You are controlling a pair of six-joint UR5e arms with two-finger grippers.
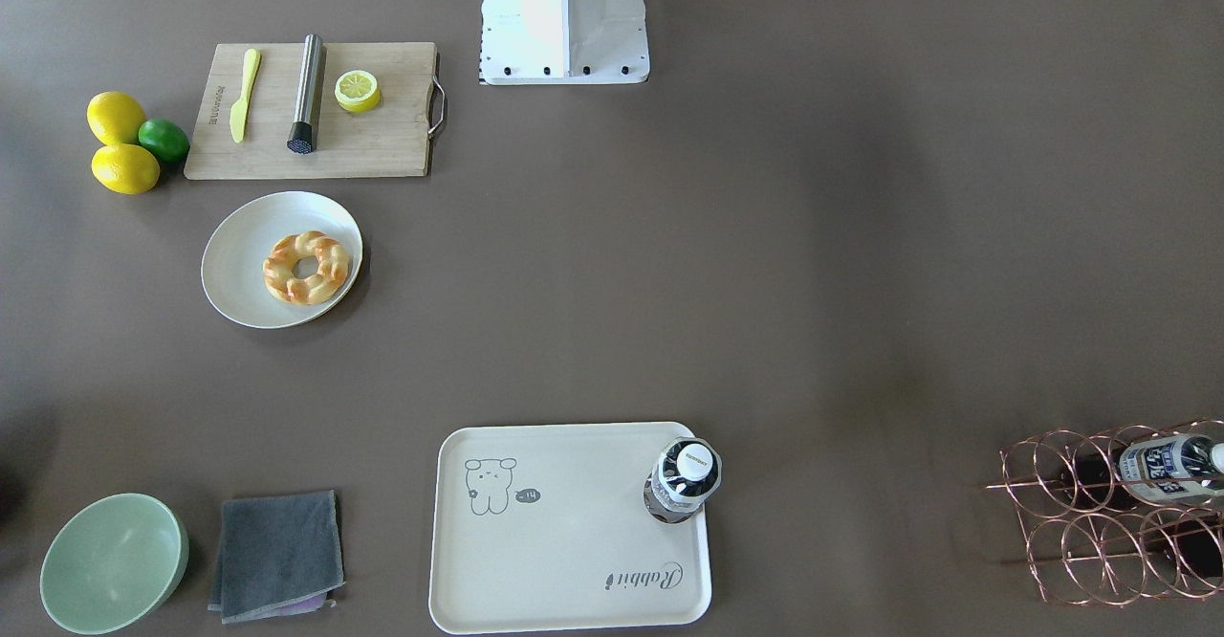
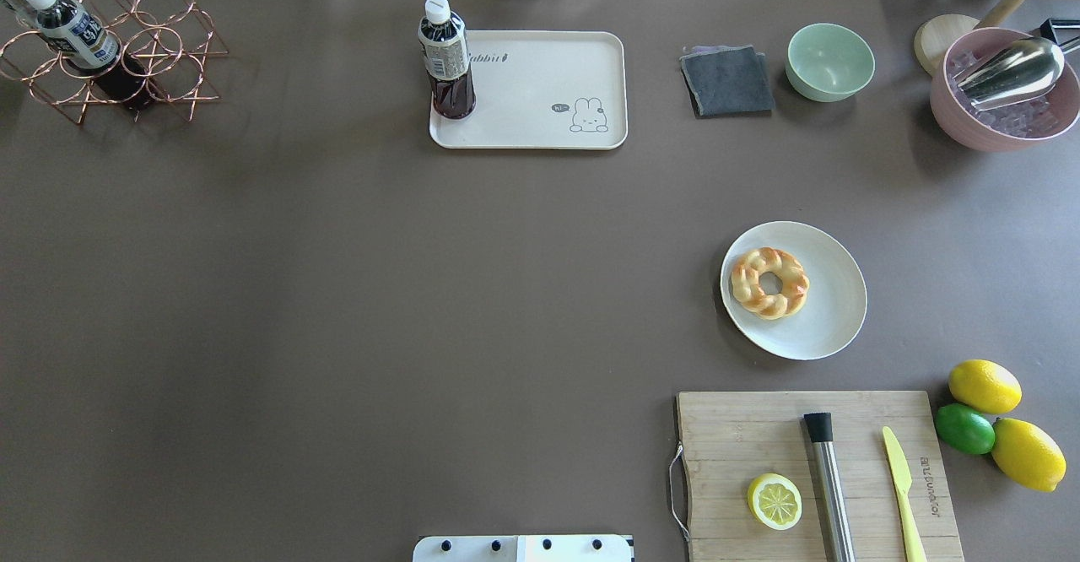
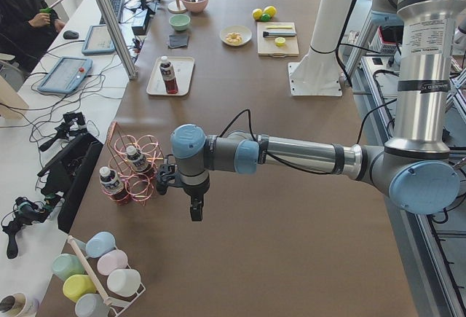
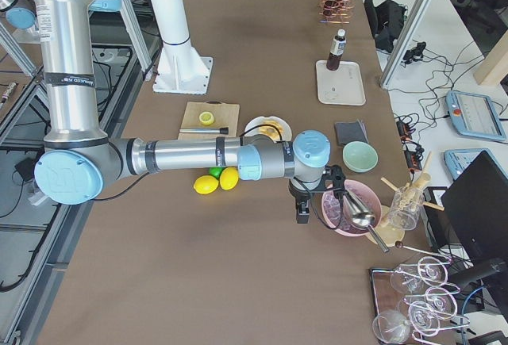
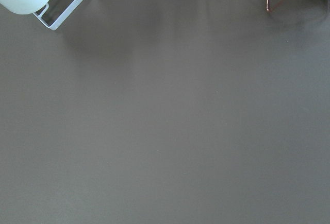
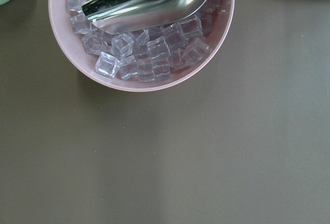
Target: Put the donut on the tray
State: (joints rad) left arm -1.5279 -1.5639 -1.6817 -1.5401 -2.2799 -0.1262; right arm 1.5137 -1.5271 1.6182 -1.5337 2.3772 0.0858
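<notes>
The twisted golden donut [image 1: 306, 268] lies on a round off-white plate [image 1: 239, 264]; it also shows in the overhead view [image 2: 769, 283]. The cream tray [image 1: 555, 541] with the animal drawing lies apart from it across the table [image 2: 540, 81], with a dark bottle [image 1: 683, 480] standing on one corner. My left gripper [image 3: 195, 213] hangs over the table's left end near a copper rack, far from both. My right gripper [image 4: 302, 215] hangs at the right end beside a pink bowl. I cannot tell whether either is open or shut.
A wooden cutting board [image 2: 810, 469] holds a lemon half, a steel rod and a yellow knife. Lemons and a lime [image 2: 966, 427] lie beside it. A grey cloth [image 2: 727, 81], green bowl [image 2: 830, 61], pink ice bowl [image 2: 1004, 94] and copper bottle rack [image 2: 101, 56] line the far edge.
</notes>
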